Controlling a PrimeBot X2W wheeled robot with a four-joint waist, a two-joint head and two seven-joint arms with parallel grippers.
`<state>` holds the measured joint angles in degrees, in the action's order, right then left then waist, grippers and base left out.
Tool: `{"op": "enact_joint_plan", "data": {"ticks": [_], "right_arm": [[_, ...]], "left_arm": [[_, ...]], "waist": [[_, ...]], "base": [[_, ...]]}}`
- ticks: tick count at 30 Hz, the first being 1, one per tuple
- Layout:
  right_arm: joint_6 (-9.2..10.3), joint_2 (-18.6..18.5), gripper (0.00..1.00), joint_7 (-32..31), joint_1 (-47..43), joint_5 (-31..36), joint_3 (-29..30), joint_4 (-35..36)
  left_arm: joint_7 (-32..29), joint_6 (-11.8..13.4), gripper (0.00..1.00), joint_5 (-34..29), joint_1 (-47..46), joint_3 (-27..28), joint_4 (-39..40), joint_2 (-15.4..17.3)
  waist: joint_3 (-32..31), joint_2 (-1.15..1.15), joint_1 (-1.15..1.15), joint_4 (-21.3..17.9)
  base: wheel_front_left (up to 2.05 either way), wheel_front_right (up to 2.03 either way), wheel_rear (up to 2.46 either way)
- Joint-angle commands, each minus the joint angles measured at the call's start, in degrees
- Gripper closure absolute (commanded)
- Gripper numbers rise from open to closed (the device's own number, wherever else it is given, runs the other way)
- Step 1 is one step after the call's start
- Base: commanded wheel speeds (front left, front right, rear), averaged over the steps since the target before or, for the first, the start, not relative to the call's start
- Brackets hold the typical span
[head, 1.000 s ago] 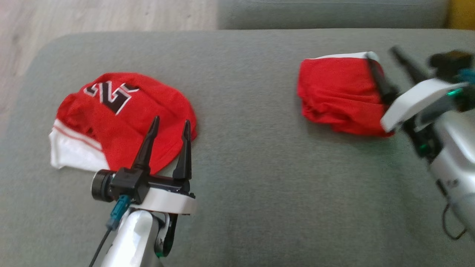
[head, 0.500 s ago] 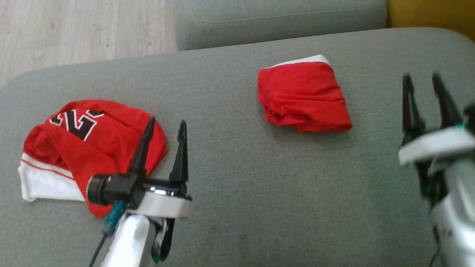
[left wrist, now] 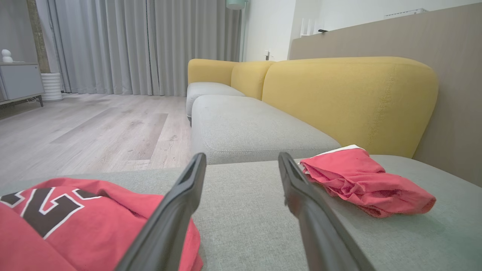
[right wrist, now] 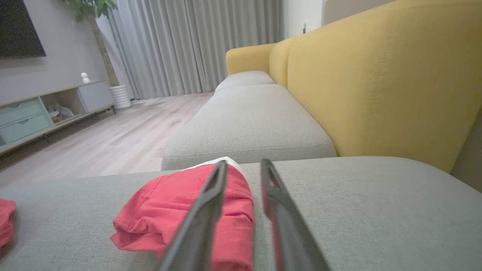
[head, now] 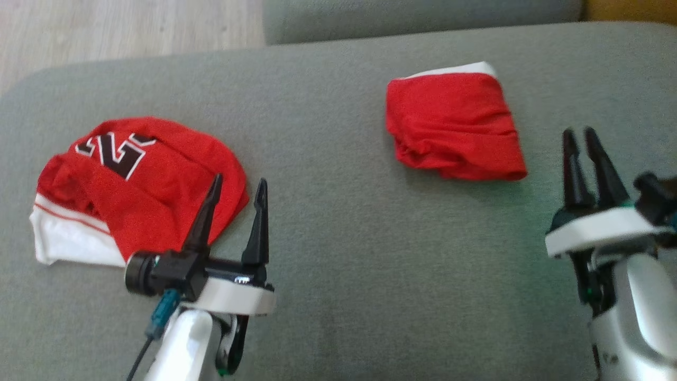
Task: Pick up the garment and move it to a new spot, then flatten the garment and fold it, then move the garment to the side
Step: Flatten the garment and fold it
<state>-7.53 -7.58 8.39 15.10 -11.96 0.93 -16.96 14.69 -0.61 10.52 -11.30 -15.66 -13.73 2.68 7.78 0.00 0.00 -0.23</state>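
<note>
Red folded garment (head: 455, 127) on grey cushion (head: 338, 238), ahead-left of right fingers (head: 570, 169), apart.

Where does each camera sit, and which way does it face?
Head view: on the head, looking down at the grey seat cushion; left jaws wide and right jaws narrowly apart, both rising from the bottom.
Left wrist view: low over the cushion, facing the curtains; left jaws frame it.
Right wrist view: low, same heading, beside the yellow backrest; right jaws overlap the folded red garment.
Shared: both wrist views show that garment; head and left wrist views show the numbered jersey.
</note>
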Motion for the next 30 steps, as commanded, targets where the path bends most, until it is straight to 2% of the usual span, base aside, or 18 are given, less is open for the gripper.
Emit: {"op": "enact_joint_plan", "data": {"ticks": [1, 6, 11, 15, 19, 24, 30], "right_arm": [[0.04, 0.07, 1.0, -0.36, 3.05, 0.61, -1.16, 1.76], [0.04, 0.64, 1.0, -4.28, 9.04, 1.6, -1.09, -4.13], [0.04, -0.22, 1.0, -6.37, 13.37, 2.55, -2.94, -14.03], [0.04, -1.38, 1.0, -7.67, 13.79, 1.83, -6.7, -20.65], [0.04, -2.54, 1.0, -7.27, 13.96, -0.36, -9.45, -23.28], [0.04, -3.92, 1.0, -2.98, 17.46, -1.36, -7.03, -23.27], [0.04, -3.26, 1.0, -0.72, 24.19, 0.97, -1.94, -26.36]], "left_arm": [[0.3, -0.36, 0.0, -0.6, -3.04, 1.63, 2.09, 0.23], [0.3, -0.64, 0.0, -0.22, -4.91, 0.71, 2.16, 0.22], [0.3, -0.5, 0.0, 0.58, -5.96, -0.61, 1.75, 0.21], [0.3, -0.23, 0.0, 0.77, -6.05, -0.82, 1.2, 0.21], [0.3, 0.14, 0.0, 0.93, -5.57, -0.66, 1.08, 0.21], [0.3, 0.51, 0.0, 1.4, -5.6, -1.59, 1.51, 0.21], [0.3, 0.37, 0.0, 1.31, -6.5, -2.27, 2.16, 0.21]], "waist": [[2.13, 0.0, 0.0, 1.76], [5.72, 0.0, 0.0, 4.85], [6.91, 0.0, 0.0, 7.27], [6.4, 0.0, 0.0, 7.95], [5.51, 0.0, 0.0, 7.79], [5.58, 0.0, 0.0, 7.93], [8.36, 0.0, 0.0, 9.19]], "base": [[0.0, 0.0, 0.0], [0.0, 0.0, 0.0], [0.0, 0.0, 0.0], [0.0, 0.0, 0.0], [0.0, 0.0, 0.0], [0.0, 0.0, 0.0], [0.0, 0.0, 0.0]]}}
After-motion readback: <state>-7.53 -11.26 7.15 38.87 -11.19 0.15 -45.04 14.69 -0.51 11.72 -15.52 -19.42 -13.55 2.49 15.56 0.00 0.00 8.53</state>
